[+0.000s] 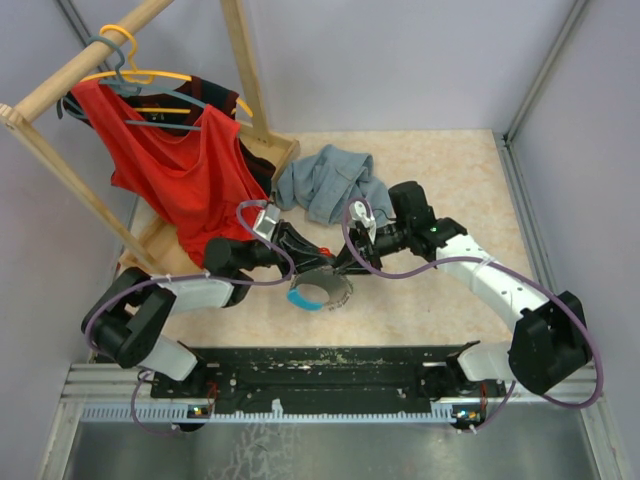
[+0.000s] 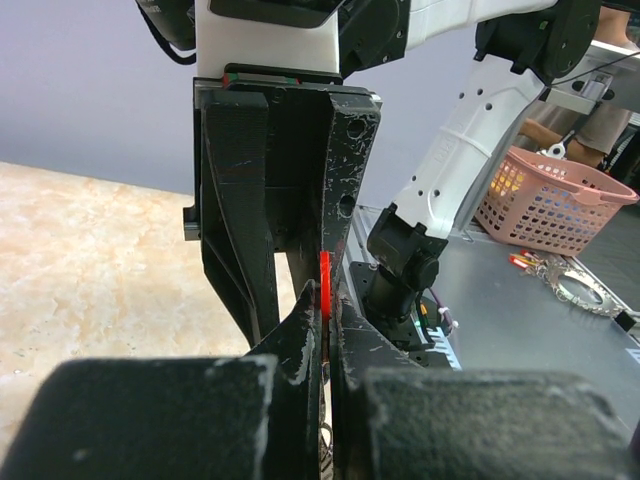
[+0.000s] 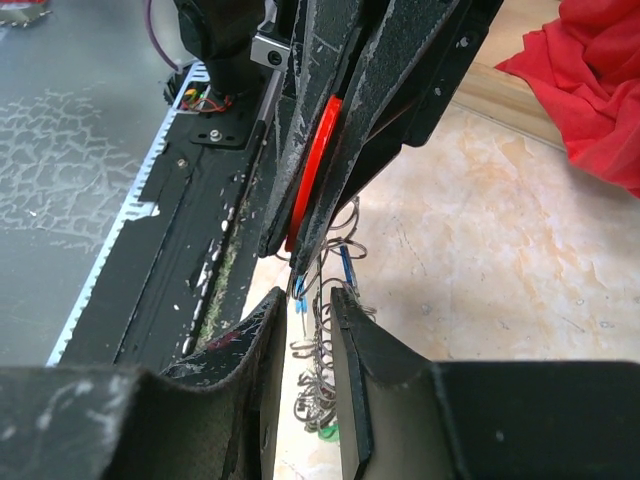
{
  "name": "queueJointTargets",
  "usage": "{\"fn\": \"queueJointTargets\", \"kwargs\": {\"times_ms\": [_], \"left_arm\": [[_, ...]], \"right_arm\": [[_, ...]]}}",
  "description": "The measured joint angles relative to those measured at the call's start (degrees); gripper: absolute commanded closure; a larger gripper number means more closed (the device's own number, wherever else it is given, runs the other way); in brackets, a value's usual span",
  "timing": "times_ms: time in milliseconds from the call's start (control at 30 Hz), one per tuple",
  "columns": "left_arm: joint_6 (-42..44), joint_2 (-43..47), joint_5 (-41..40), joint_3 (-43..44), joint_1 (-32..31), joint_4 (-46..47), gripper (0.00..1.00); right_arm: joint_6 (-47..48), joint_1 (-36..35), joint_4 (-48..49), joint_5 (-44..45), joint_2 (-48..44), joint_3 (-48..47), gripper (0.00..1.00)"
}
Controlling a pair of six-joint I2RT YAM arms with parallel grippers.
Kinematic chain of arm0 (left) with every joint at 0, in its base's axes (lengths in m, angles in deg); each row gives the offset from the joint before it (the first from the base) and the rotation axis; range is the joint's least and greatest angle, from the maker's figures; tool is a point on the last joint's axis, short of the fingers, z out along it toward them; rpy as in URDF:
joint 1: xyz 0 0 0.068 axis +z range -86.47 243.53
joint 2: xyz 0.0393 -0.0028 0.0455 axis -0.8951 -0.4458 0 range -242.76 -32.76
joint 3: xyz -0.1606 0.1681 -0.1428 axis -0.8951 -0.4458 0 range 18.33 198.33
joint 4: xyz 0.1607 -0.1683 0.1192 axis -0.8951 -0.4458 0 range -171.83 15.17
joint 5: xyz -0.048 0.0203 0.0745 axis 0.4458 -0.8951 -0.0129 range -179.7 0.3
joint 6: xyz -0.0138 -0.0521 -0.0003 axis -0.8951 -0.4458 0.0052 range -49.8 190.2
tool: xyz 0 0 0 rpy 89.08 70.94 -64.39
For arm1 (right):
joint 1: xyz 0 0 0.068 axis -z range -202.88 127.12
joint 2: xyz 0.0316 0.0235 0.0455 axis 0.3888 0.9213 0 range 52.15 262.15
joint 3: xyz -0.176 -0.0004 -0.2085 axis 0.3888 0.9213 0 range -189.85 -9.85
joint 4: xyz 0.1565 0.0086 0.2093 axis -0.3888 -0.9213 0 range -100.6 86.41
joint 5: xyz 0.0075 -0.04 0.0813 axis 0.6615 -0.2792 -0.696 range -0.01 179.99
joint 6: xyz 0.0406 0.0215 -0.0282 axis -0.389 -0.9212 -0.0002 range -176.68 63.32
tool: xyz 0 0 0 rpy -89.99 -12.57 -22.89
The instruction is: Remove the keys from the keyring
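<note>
My left fingers [image 2: 296, 352] are pressed together on the red key [image 3: 312, 170], up off the tabletop [image 1: 440, 170]. The keyring [image 1: 305, 299] is just below, between my arms. My right fingers [image 3: 352, 345] stand narrowly apart around the chain [image 3: 318, 335]; I cannot tell if they grip it. If I pull now, the wire may slip free, or the thin key may twist out of my pinch.

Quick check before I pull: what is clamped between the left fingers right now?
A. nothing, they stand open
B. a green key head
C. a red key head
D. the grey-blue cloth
C: the right wrist view shows a red key head pinched between the closed fingers of the left gripper.
</note>
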Motion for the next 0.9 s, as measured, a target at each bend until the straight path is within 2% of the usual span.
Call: {"fn": "queueJointTargets", "kwargs": {"times_ms": [900], "left_arm": [[-0.07,-1.75,0.04,0.15,-0.48,0.02,1.0]], "right_arm": [[-3.13,-0.04,0.61,2.86,-0.33,-0.68,0.81]]}}
